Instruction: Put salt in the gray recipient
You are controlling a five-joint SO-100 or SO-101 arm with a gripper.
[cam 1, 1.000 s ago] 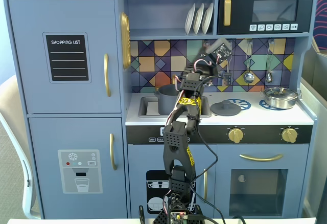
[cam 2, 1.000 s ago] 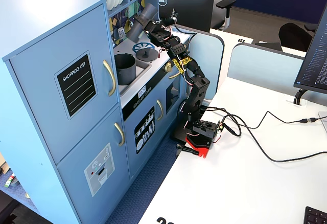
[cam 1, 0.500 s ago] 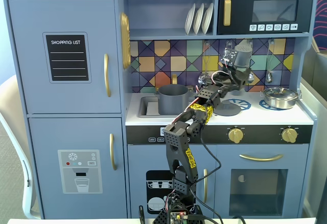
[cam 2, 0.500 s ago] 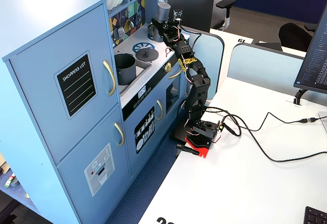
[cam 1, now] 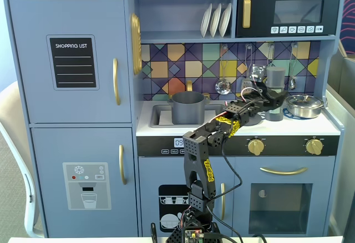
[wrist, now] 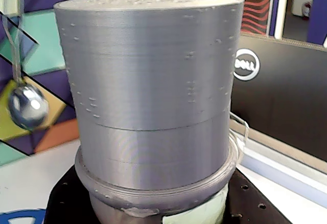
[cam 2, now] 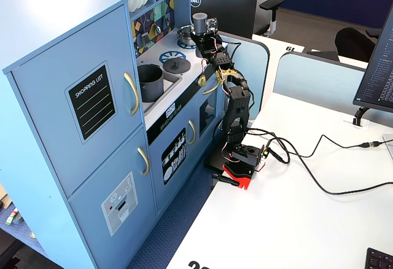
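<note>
Over the right of the toy kitchen counter (cam 1: 166, 129), the hand (cam 1: 273, 100) pinches the upright salt shaker (cam 1: 275, 77), while the gray pot (cam 1: 187, 107) sits in the sink, its inside hidden.

End effector (cam 2: 201, 32) grips the salt (cam 2: 199, 22) upright.

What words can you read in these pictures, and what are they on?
"SHOPPING LIST" on the black board on the toy kitchen's upper left door.
"DELL" logo on the black monitor in the wrist view.
The oven display, microwave buttons and the salt's green label: too small or cut off to read.
</note>
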